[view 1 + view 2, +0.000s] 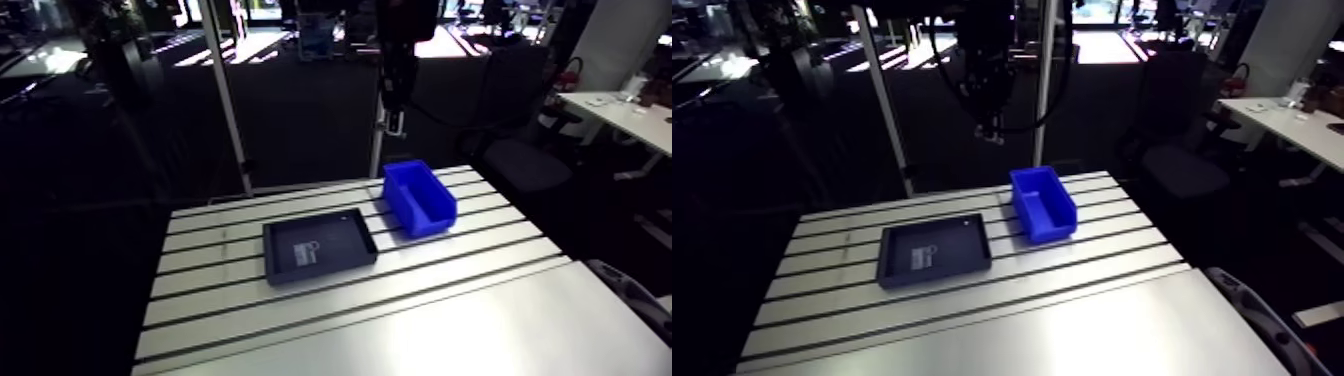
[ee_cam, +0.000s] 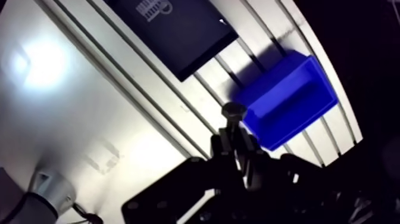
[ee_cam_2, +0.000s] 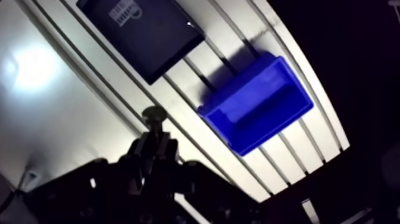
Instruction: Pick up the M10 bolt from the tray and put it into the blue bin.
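Below me spreads the slotted table (image 1: 480,320), bearing the dark tray (image 1: 340,240) and, near it, the blue bin (image 1: 425,222) (the two not touching), while my gripper (image 2: 234,143) hangs high above both, fingers pinching the M10 bolt (image 2: 233,112), its head poking out ahead.

Open air above blue bin (image 1: 431,220); tray (image 1: 340,240) just beside.
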### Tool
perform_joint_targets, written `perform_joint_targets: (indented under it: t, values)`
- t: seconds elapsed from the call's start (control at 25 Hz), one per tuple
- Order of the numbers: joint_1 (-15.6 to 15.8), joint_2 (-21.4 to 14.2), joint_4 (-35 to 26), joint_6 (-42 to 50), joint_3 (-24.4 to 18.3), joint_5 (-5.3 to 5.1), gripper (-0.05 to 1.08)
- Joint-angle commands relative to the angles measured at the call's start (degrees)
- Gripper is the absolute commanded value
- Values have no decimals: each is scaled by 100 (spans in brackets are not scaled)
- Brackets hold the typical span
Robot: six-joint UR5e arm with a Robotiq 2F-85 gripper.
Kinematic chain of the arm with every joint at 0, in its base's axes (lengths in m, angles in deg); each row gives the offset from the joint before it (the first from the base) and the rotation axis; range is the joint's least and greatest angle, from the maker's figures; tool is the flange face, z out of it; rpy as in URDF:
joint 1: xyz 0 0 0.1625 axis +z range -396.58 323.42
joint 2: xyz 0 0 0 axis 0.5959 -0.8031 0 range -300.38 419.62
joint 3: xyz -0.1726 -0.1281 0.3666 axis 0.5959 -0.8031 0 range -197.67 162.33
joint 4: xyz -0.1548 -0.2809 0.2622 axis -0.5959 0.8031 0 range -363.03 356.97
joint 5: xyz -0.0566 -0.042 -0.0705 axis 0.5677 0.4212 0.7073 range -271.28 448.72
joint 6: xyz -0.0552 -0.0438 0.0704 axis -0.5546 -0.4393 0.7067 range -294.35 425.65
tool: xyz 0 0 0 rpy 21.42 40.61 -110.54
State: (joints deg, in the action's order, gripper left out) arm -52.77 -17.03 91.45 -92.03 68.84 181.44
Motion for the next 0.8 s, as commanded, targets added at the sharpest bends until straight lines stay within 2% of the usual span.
perform_joint_targets:
  t: [0.04, 0.16, 0.36, 0.56, 0.8]
  values:
    - [-350, 340, -14, -1939, -254, 40, 105]
    - [-588, 437, 30, -2800, -341, -13, 105]
    - [-763, 675, 48, -3776, -500, -30, 105]
    - [-781, 973, 109, -4233, -640, 14, 106]
    - [-843, 1140, 663, -4418, -596, 31, 106]
